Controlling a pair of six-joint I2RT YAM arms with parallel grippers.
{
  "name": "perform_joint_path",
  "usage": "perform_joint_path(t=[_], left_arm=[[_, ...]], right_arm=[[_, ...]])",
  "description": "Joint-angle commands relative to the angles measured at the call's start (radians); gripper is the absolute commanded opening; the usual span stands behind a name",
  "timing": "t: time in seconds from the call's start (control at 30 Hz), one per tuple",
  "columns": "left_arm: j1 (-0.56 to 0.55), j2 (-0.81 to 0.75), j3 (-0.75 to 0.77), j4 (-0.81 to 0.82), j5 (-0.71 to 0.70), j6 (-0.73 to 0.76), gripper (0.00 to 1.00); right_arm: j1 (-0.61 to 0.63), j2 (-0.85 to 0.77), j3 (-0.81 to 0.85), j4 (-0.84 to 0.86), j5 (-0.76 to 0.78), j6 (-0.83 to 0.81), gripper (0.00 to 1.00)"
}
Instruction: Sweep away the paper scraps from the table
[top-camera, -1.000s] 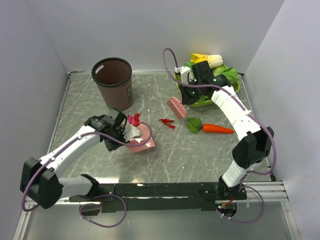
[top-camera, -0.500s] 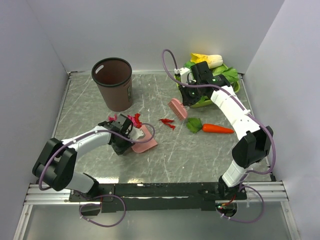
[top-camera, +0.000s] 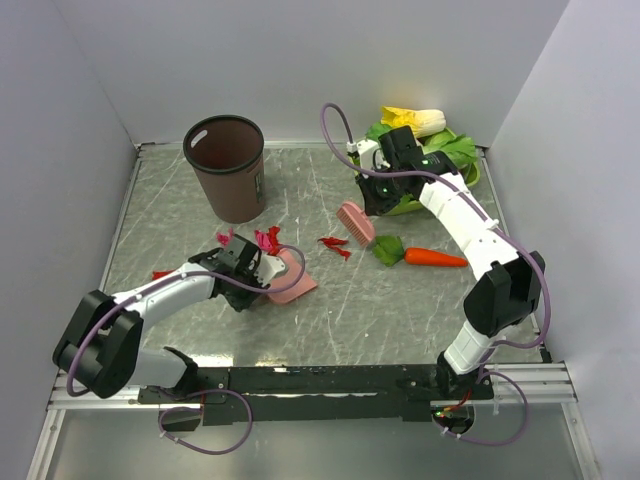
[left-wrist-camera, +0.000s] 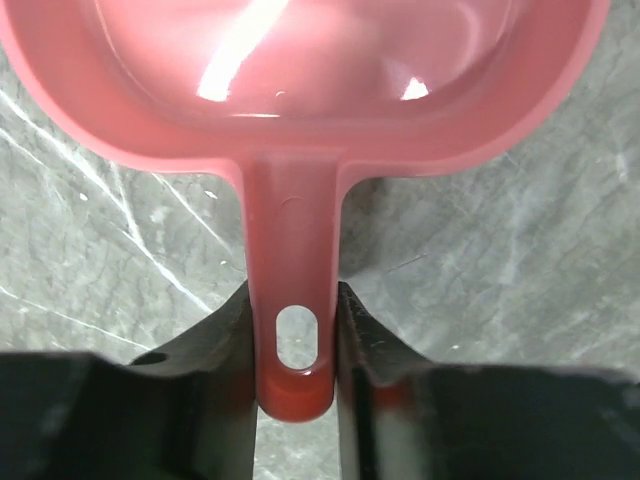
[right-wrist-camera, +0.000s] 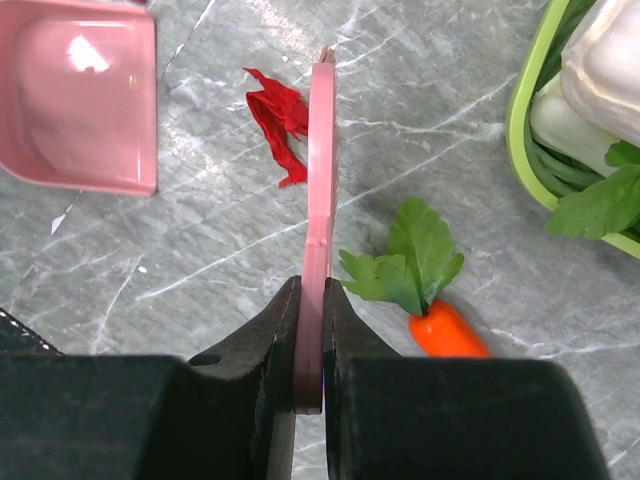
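From the top external view, the move turns on the pair of red paper scraps (top-camera: 335, 243) lying on the table (top-camera: 400, 310) between the two tools: the pink brush (top-camera: 355, 220) is just beside them on the right, and the pink dustpan (top-camera: 288, 278) is near them on the left. A sweep from the brush would therefore run leftward and slightly toward the robot. The brush head's long axis runs diagonally, roughly across that line. The right gripper (top-camera: 375, 196) is the nearer one to this pair. More magenta scraps sit at the pan's far rim, one lies beside the left arm and a red one further left; whether the rim ones are in the pan cannot be told. The left gripper (top-camera: 256, 276) holds the pan near the brown bin (top-camera: 228, 165). In the left wrist view, both fingers are pressed against the sides of the dustpan's handle just above its hanging hole, so the jaws are clamped on it; no scraps show here, only grey marble around the pan. In the right wrist view, the brush is edge-on, pinched between nearly closed jaws and pointing straight away. The red scraps lie on the table just left of it near the far end, with the dustpan's corner beyond them to the left. The carrot (right-wrist-camera: 445, 330) and green tray (right-wrist-camera: 522, 130) lie on the brush's other side.
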Motion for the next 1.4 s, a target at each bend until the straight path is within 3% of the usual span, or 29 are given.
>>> perform_joint_path(t=[0.0,0.03,0.2,0.3,0.43,0.6,0.73,0.9,1.07,1.37], left_arm=[[0.01,-0.026,0.039,-0.034,0.029,-0.022,0.06],[0.018,-0.032,0.057,-0.061,0.032,-0.022,0.01],[0.079,-0.085,0.114,-0.178,0.01,0.009,0.01],[0.123,-0.168,0.123,-0.262,-0.016,0.035,0.01],[0.172,-0.318,0.094,-0.338,-0.068,0.08,0.01],[0.228,-0.475,0.086,-0.417,-0.149,0.064,0.01],[0.275,-0.543,0.126,-0.474,-0.272,0.035,0.01],[0.344,-0.601,0.223,-0.473,-0.392,-0.06,0.01],[0.392,-0.575,0.309,-0.473,-0.373,-0.089,0.01],[0.4,-0.535,0.362,-0.496,-0.364,-0.054,0.01]], right_arm=[[0.014,-0.028,-0.011,0.02,0.005,-0.014,0.0],[0.015,-0.023,-0.012,0.023,0.008,-0.018,0.0],[0.043,0.035,-0.003,0.082,0.106,-0.046,0.0],[0.066,0.095,0.029,0.09,0.183,-0.041,0.0],[0.1,0.13,0.038,0.078,0.165,-0.027,0.0],[0.167,0.081,0.06,-0.009,-0.073,-0.011,0.0],[0.166,0.024,0.109,0.053,-0.118,0.071,0.0],[0.156,0.162,0.298,0.047,-0.314,0.193,0.0],[0.155,0.296,0.334,0.139,-0.622,0.419,0.0],[0.124,0.446,0.27,0.293,-0.739,0.634,0.0]])
